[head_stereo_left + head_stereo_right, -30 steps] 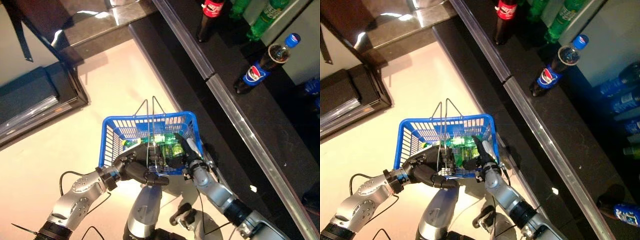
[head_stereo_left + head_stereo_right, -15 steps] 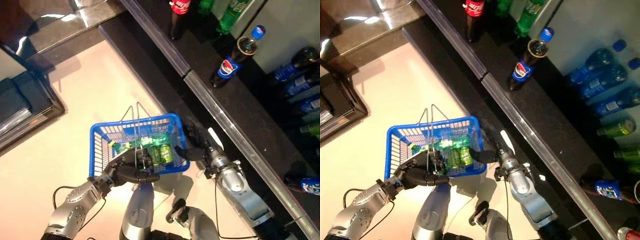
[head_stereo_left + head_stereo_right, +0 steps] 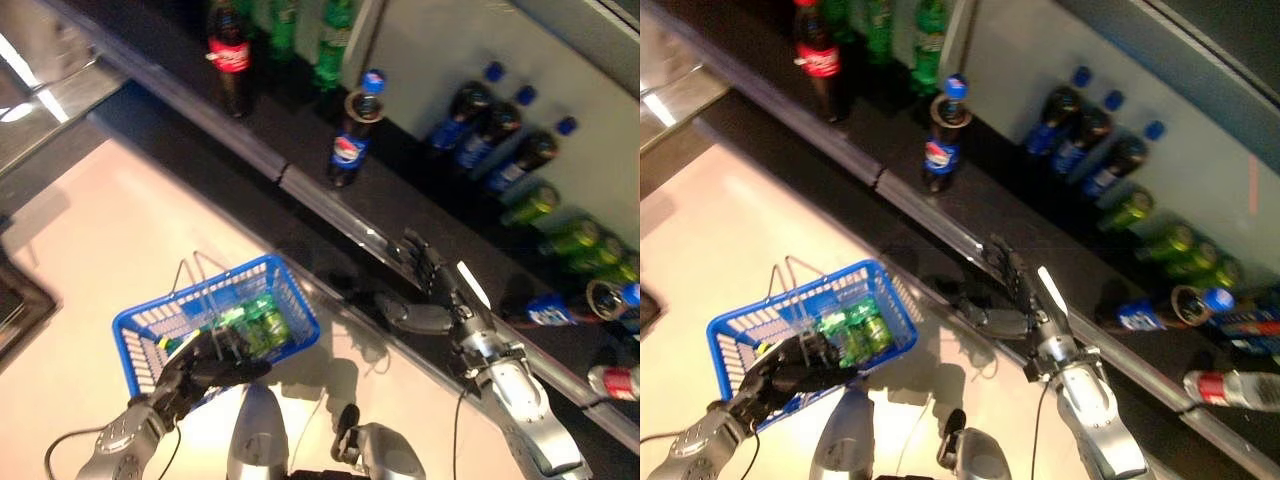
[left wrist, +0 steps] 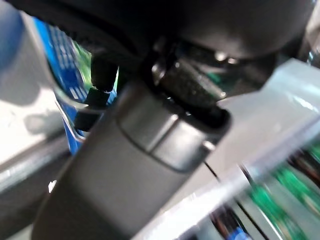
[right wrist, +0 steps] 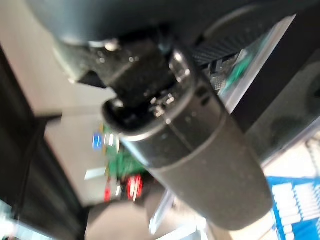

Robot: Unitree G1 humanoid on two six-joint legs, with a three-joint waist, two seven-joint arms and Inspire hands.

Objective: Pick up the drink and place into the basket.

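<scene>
The left robot hand (image 3: 205,365) is clamped on the wire handles of the blue basket (image 3: 150,325), which hangs above the pale floor (image 3: 120,230). Green drink bottles (image 3: 255,322) lie inside the basket. The right robot hand (image 3: 430,290) is held over the dark shelf (image 3: 330,200), fingers spread apart and holding nothing.

The head views show the shelf stock: a red-labelled cola bottle (image 3: 230,65), a blue-capped cola bottle (image 3: 350,135) and a row of blue-capped bottles (image 3: 490,140) against the back panel. The left wrist view shows a strip of blue basket mesh (image 4: 57,55) and blurred green bottles past the hand's bulk. The right wrist view is blurred.
</scene>
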